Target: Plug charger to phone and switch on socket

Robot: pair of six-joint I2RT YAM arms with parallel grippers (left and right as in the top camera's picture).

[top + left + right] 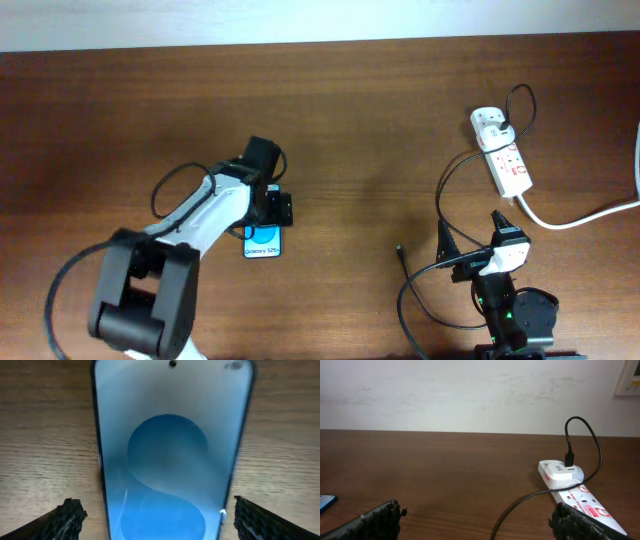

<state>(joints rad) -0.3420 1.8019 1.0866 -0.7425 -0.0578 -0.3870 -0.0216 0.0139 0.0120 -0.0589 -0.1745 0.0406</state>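
My left gripper [155, 516] gapes wide astride the mid-frame phone [170, 435] (right gripper [477, 520] wide, empty); I fear a crooked close skids it.

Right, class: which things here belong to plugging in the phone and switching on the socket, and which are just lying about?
Belong to the job:
slim smartphone with a blue lit screen
thin black charger cable
white oblong power strip with red switches

Just there:
brown wooden table
plain white wall
cream fitting on that wall
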